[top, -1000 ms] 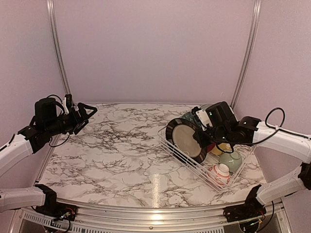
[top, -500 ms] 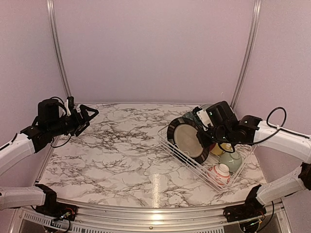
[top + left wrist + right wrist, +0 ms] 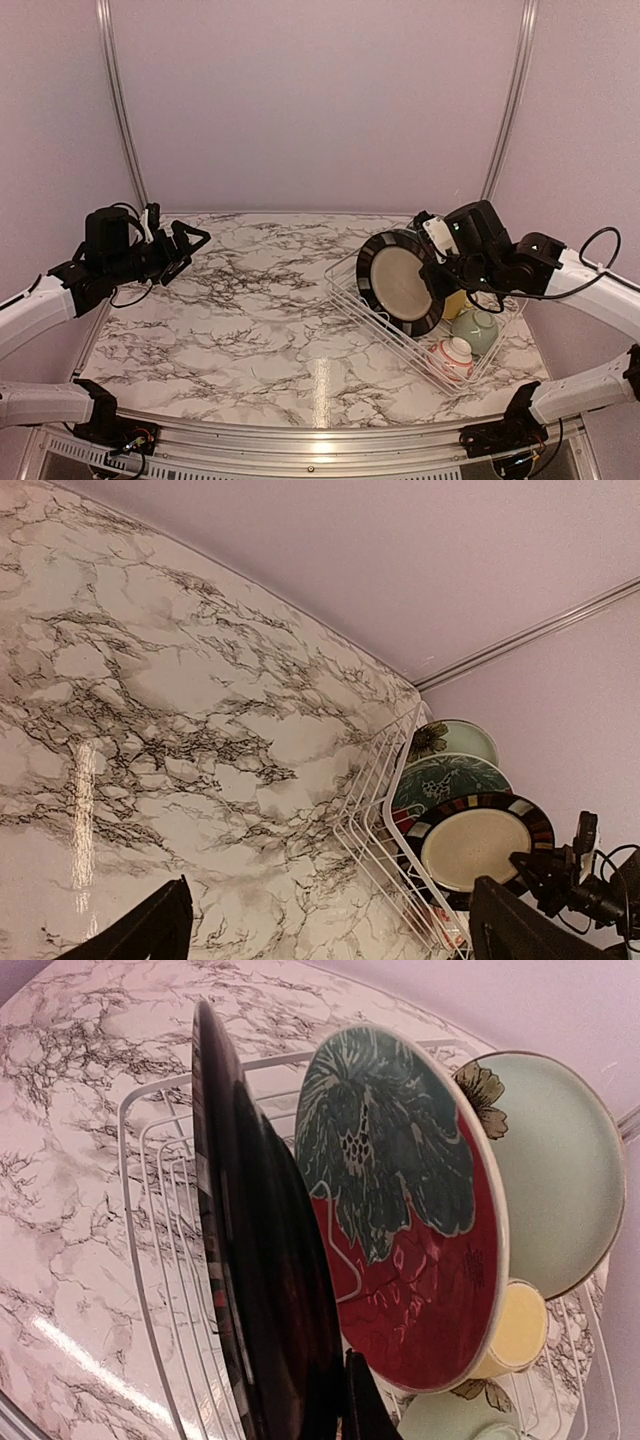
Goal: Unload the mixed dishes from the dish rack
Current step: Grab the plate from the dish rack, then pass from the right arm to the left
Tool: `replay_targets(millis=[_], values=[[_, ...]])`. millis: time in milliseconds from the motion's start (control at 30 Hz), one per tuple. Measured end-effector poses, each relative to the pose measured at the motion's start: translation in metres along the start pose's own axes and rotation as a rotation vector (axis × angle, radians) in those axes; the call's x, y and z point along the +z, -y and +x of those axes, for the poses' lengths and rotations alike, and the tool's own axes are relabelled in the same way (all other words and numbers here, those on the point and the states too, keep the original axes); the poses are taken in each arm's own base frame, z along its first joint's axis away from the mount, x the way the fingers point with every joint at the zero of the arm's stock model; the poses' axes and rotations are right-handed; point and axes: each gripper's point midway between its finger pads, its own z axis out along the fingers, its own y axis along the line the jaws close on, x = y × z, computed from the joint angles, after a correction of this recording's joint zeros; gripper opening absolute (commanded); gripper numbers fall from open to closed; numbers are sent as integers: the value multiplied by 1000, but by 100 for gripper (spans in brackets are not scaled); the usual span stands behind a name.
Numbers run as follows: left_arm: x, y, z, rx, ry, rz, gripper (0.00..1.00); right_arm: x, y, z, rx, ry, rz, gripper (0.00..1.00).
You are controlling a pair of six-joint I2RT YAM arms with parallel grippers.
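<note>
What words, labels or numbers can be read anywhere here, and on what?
No readable text anywhere.
The white patch beside the black-rimmed cream plate: too small to read.
The red-and-teal floral plate and the pale green plate: flower patterns only, no lettering.

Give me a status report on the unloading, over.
Left pincer open, empty, above table. Right pincer shut on black-rimmed plate, upright at dish rack. Floral plate close behind.

Edge-on, the black-rimmed plate (image 3: 268, 1290) fronts the floral plate (image 3: 400, 1210) and pale green plate (image 3: 560, 1170).
</note>
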Motion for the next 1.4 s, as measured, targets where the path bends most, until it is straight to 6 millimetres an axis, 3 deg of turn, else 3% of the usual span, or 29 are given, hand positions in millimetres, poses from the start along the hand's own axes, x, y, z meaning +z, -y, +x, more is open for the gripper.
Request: replay_targets(millis=[167,433,667,767,933,1067,1233,1400], values=[[10,5,10,5,-29,12,99,-15,2,-13,23,51,-7,0],[20,18,26,18,-59,42,99,-45,0,-51,86,170,-60,0],[25,32,38,32,-82,87,99,-47,4,-64,187,204,-43,0],[27,47,44,27,-87,144,99,-44,0,-69,239,211,-65,0],[34,81,58,-8,-111,292,98,-36,-27,-85,359,227,-212,0],[45,97,74,-52,-145,358,96,-27,-53,-101,470,230,-358,0],[57,105,91,-122,-176,412,85,-15,-83,-112,583,206,-526,0],[60,116,96,-174,-185,461,70,-7,-97,-106,642,171,-606,0]])
